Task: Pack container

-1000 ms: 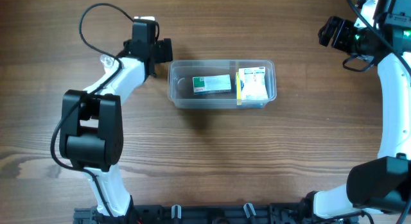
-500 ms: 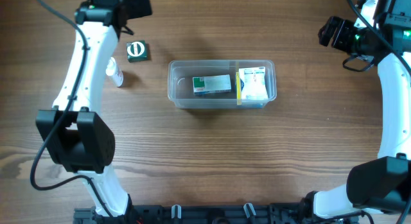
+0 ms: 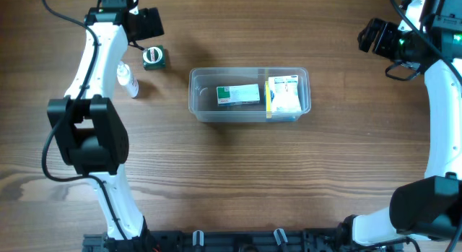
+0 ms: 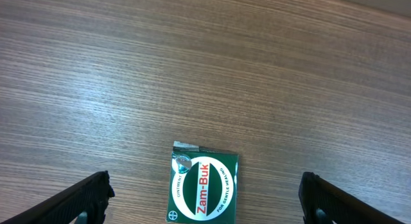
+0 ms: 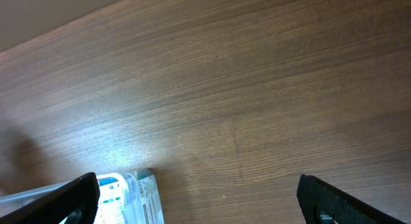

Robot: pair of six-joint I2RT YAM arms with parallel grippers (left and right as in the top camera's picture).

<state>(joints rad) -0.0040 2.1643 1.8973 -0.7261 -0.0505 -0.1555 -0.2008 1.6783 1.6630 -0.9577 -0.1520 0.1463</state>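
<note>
- Nearest our base, the container (image 3: 249, 115) sat at the middle of the worktop (image 3: 238, 187), long side running left to right, well apart from both arms.
- Inside it, a green-and-white box (image 3: 238, 94) lay flat near the centre. A white-and-yellow box (image 3: 283, 94) filled the right end. The left end showed bare floor, so we judged the packing partly done, with room for more.
- Further out on the left, a small white spray bottle (image 3: 128, 80) lay just beside the left arm (image 3: 90, 64). A green Zam-Buk box (image 3: 154, 58) lay a little beyond it, label up. Both were outside the container.
- The left jaws hung above that box, spread wide and holding nothing. In the wrist view the box sat about midway between the two fingers (image 4: 90, 197).
- We took the step in hand to be the approach for picking up this box.
- The next move, as we judged it, called for a straight descent and closing on the box's two opposite sides without knocking the bottle. The box could then go to the bare left end of the container.
- Farthest off, at the right corner, the right arm (image 3: 440, 115) held its jaws wide apart and empty over bare wood.
</note>
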